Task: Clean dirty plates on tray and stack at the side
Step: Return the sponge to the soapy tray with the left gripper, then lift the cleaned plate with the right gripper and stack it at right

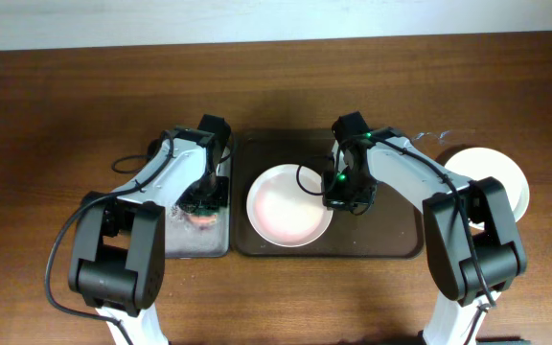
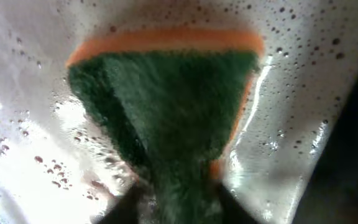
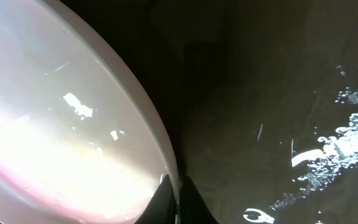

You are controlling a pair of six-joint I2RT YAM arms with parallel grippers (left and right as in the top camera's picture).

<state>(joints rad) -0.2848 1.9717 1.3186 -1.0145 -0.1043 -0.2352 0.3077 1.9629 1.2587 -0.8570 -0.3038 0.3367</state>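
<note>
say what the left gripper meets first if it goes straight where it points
Left gripper meets the green sponge, pinched at its jaws; behind it the wet grey tray floor. Depth unclear.

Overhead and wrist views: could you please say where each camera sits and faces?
Overhead: above the table, looking down on both arms, tray and pink plate.
Left wrist: on that arm, facing the green sponge in the left hand.
Right wrist: on that arm, facing the pink plate's rim in the right hand.
Shared: pink plate, overhead and right wrist.
</note>
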